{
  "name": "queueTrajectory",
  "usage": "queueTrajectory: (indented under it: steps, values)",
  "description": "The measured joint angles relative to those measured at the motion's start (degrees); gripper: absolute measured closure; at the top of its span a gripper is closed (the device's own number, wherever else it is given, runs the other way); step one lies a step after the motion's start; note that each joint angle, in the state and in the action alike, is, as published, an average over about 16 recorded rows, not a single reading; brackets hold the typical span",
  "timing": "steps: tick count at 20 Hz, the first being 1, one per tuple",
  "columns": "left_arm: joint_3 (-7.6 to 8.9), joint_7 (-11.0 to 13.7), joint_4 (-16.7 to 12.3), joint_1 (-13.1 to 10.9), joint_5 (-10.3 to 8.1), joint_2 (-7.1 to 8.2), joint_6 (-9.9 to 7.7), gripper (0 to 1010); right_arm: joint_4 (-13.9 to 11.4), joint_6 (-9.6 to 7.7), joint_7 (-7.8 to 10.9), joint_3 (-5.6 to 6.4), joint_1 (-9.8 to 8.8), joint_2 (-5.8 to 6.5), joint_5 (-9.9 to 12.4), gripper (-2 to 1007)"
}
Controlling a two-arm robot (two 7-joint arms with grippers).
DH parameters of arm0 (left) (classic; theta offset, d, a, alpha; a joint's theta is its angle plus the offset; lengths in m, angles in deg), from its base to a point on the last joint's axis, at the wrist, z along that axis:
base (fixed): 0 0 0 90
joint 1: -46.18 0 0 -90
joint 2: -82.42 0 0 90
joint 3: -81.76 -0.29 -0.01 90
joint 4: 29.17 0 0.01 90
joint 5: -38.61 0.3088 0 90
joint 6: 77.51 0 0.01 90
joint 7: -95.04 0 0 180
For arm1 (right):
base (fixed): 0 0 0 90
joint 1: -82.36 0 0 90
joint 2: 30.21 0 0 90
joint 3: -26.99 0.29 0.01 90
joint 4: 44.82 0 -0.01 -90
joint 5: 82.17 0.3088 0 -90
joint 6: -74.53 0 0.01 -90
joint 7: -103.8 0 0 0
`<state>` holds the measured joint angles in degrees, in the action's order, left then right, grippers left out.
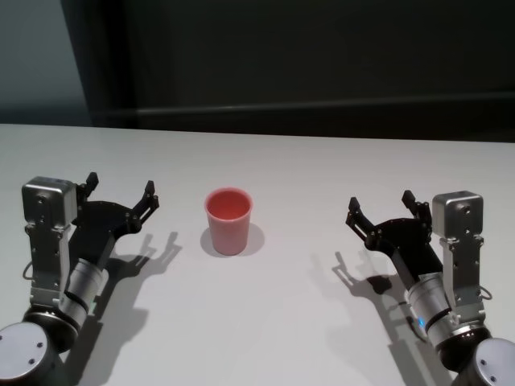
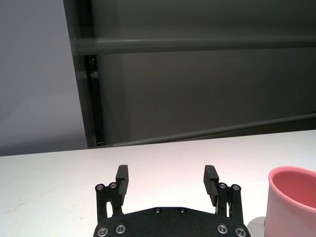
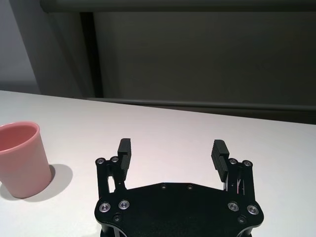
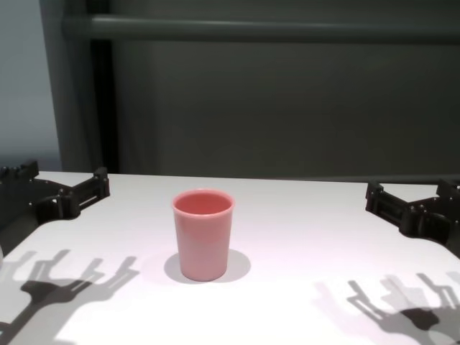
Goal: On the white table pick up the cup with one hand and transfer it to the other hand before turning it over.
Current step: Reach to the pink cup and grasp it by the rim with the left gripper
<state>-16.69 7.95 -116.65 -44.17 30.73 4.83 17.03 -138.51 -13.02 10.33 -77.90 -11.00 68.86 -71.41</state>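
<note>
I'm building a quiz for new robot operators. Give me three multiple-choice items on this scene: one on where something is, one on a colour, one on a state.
1. Where does the cup stand on the white table?
A. Between the two claws
B. Beyond the right claw
C. At the near edge

2. What colour is the cup?
A. Blue
B. Pink
C. Green

3. How does the cup stand?
A. On its side
B. Upside down
C. Upright, rim up

Answers:
1. A: in the head view it sits between the left claw and the right claw, touched by neither; both are open.
2. B: its wall and inside are pink in every view.
3. C: the chest view shows its open rim on top and its narrower base on the table.
</note>
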Motion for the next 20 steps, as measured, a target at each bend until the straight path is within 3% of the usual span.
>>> queueTrajectory:
  steps: [20]
  values:
    - [0.00,0.00,0.00,0.00,0.00,0.00,0.00,7,0.00,0.00,0.00,0.00,0.00,0.00,0.00,3]
